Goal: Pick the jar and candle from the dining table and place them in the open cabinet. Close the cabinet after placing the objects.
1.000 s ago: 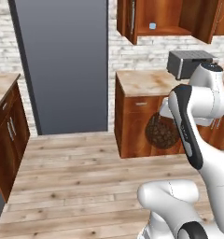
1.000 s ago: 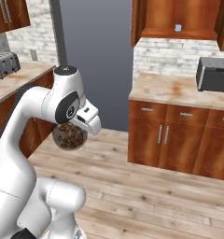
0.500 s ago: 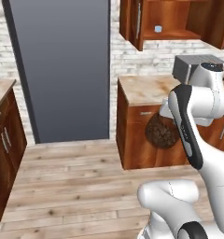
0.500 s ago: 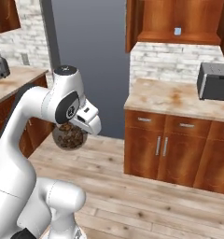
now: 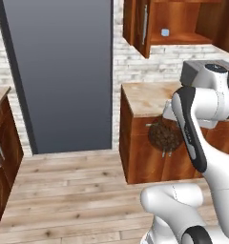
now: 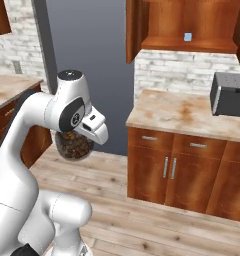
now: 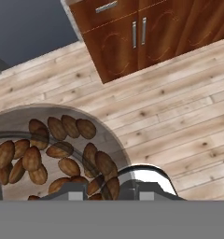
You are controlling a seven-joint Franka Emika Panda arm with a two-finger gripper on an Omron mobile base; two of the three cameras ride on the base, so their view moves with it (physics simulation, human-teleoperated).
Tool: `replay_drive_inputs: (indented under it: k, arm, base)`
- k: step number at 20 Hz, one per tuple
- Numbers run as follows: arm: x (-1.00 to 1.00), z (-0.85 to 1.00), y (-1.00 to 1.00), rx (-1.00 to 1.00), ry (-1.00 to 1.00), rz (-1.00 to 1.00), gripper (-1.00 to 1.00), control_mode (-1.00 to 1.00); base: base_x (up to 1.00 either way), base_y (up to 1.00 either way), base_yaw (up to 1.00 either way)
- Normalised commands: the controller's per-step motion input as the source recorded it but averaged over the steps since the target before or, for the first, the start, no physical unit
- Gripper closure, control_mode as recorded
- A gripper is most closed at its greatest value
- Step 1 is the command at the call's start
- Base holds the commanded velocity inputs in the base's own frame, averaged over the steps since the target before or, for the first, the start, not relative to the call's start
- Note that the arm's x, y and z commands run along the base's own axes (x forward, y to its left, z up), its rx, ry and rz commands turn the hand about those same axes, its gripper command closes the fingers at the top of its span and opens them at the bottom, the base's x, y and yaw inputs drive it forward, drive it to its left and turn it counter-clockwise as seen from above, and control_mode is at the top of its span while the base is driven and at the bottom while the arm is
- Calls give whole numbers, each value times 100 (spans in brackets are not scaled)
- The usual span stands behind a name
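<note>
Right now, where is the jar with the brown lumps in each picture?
Left base view: the jar hangs right of middle, beside the white arm, in front of the wooden counter.
Right base view: the jar sits left of middle, tucked under the arm's elbow.
Hand view: the jar is at lower left, seen close up.
Shared landmark: the counter's wooden doors with silver handles.

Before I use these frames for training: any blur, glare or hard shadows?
Left base view: sharp, flat even light, no glare on the fridge. Right base view: equally crisp; the open cabinet is evenly lit inside. Hand view: the jar sits very close, its glass curving the view of the floor behind.
</note>
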Motion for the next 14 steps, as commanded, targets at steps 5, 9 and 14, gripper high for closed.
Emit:
replay_drive_inputs:
  k: [5,9,14]
  arm:
    - [0,0,0,0,0,0,100,100]
    - [0,0,0,0,0,0,100,100]
    - [0,0,0,0,0,0,100,100]
  base:
    - [29,-48,0]
    - [15,-48,0]
    - [17,-48,0]
